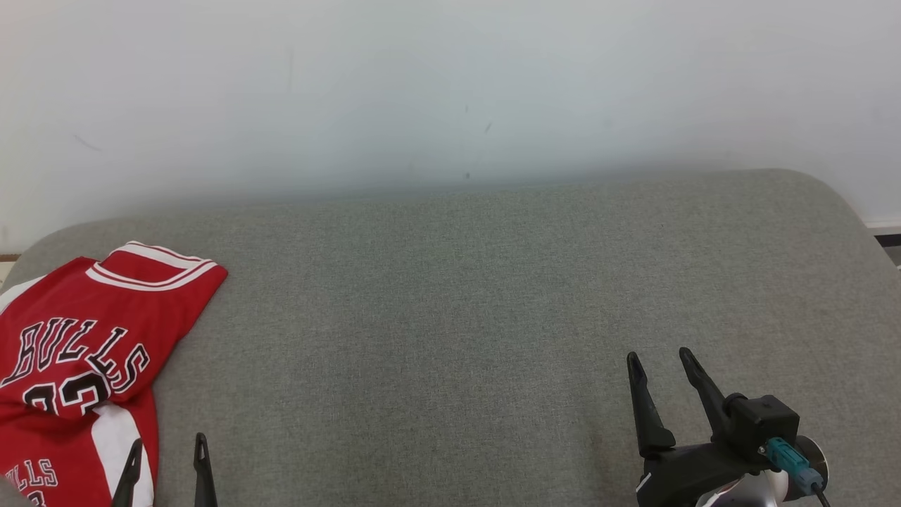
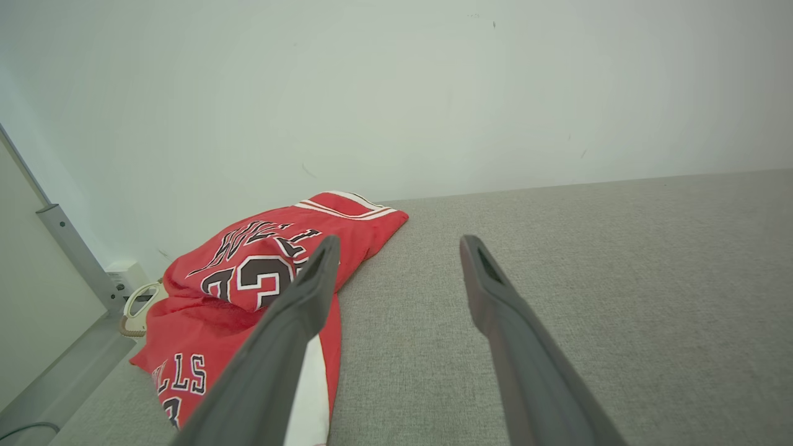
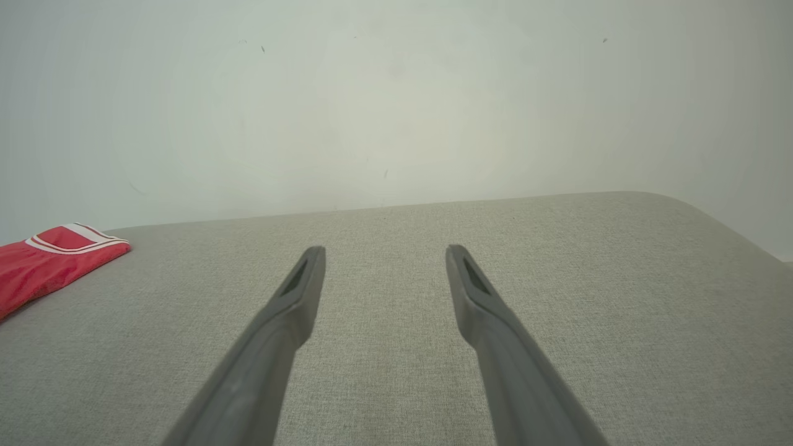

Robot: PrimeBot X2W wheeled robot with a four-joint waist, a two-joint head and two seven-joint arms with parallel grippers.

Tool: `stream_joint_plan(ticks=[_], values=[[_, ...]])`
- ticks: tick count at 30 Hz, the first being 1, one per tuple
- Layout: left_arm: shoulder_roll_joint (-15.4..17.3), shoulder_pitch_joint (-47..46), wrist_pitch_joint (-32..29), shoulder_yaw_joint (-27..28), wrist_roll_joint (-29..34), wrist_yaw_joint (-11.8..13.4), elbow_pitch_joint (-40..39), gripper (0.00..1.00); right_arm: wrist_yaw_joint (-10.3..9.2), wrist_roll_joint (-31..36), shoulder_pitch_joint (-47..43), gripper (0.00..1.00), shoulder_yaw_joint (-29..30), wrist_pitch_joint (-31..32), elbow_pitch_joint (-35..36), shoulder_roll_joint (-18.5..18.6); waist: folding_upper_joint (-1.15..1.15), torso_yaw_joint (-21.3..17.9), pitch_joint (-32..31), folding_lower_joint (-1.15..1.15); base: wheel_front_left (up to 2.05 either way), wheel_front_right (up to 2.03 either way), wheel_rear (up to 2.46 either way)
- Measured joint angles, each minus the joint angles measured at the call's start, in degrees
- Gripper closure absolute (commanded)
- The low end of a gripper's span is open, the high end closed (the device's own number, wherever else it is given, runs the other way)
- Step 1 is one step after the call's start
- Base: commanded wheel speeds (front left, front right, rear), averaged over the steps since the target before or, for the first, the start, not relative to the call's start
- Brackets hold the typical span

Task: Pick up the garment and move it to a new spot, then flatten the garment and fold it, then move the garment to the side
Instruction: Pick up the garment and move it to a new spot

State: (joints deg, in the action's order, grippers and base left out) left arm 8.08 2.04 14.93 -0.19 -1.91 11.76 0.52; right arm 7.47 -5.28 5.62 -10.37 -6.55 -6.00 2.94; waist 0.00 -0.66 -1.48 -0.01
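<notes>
Head view: garment [image 1: 77,338] beside end effector [image 1: 166,452]

Head camera: mounted high, pitched forward and down over the grey woven fabric surface [image 1: 450,296], with the plain white wall [image 1: 450,84] across its upper portion. The left gripper [image 1: 167,442] enters at lower left and the right gripper [image 1: 659,355] at lower right. Left wrist camera: set low and close over the surface, facing the wall along its own two dark fingers [image 2: 279,334], toward the surface's left end. Right wrist camera: likewise low, facing the wall squarely, further right. Shared ground: all three take in the surface, the wall and the red sleeveless jersey with white trim and black lettering [image 1: 70,331]. The jersey is nearest in the left wrist view and marginal at the right wrist view's left edge.
</notes>
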Motion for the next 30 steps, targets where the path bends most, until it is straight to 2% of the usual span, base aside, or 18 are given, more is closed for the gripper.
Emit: stream_joint_plan(ticks=[16,30], values=[[0.93,-0.29,0.00,-0.23,-0.09,-0.04,0.73,0.00,0.00,-0.73,-0.36,0.00,-0.14,-0.10,-0.04,-0.02,0.00,1.12,0.05,0.01,0.00,0.00,0.00],[1.75,-0.34,0.00,2.04,-2.36,0.94,1.00,0.00,0.00,-1.79,-0.45,0.00,-1.94,-1.04,-1.57,-0.04,0.00,7.04,-0.37,0.01,0.00,0.00,0.00]])
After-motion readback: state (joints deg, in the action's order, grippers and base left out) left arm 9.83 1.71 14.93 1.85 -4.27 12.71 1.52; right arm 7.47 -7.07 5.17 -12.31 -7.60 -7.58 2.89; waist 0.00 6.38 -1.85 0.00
